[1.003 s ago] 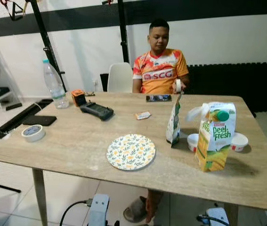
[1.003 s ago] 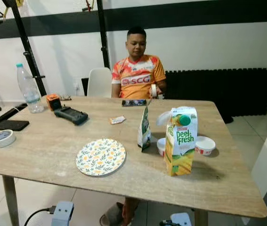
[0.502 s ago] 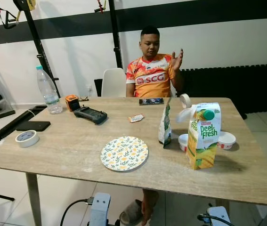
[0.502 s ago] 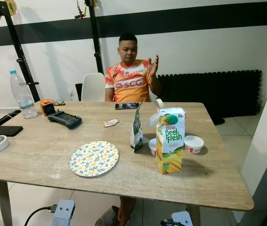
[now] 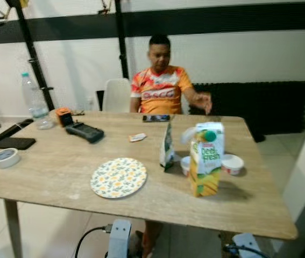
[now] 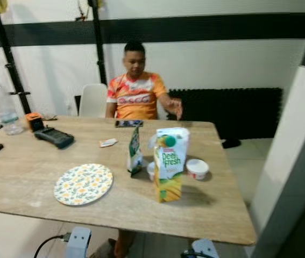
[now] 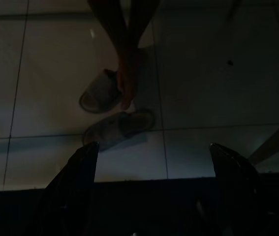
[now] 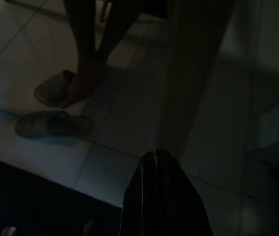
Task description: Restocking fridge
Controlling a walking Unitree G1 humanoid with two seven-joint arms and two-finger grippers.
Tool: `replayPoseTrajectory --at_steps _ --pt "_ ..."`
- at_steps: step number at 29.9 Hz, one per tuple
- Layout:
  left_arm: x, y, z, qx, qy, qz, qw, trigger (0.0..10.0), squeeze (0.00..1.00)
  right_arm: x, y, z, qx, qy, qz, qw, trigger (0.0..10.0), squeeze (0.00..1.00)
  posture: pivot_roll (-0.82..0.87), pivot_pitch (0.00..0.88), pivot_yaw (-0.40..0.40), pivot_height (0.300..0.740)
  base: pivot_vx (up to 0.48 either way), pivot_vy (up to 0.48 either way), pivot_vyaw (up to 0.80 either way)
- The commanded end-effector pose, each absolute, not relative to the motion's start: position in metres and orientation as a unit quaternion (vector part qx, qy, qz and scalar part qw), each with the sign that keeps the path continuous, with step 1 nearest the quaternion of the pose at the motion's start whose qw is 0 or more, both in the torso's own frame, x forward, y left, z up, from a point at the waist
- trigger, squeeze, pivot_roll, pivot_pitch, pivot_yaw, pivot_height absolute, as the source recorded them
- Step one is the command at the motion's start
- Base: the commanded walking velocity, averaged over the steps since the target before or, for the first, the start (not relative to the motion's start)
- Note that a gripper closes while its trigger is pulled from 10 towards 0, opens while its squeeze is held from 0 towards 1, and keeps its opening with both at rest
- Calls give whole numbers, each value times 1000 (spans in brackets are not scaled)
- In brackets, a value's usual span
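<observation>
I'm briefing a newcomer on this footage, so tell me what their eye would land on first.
A tall yellow juice carton with a green cap stands on the right part of the wooden table, two small white cups just behind it. Nearer the front edge lies a flowered plate. Across the table a person in an orange shirt sits with one hand stretched out over the far edge.

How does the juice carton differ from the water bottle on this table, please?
The juice carton is boxy, opaque, yellow and green; the water bottle is round, clear and slimmer. The carton stands near the table's right end, the bottle at the far left corner. Both stand upright and capped.
</observation>
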State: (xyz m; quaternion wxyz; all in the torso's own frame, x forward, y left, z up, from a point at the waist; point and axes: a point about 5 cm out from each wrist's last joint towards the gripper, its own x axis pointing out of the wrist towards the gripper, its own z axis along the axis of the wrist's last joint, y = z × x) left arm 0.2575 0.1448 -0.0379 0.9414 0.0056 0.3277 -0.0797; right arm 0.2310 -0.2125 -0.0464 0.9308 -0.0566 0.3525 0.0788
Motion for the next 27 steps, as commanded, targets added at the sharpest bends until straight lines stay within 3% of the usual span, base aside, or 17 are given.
replayPoseTrajectory --at_steps 1,15,27 --pt "250 143 -43 7 334 -78 939 10000 0 236 -209 -43 -63 348 92 931 10000 0 -158 22 -35 740 0 0 0" --pt "245 130 -47 1 342 -78 937 10000 0 238 -214 -41 -81 352 106 927 10000 0 -176 40 -68 740 0 0 0" --pt "244 135 -48 26 343 -97 934 10000 0 234 -207 -45 -68 353 99 928 10000 0 -147 53 -31 740 0 0 0"
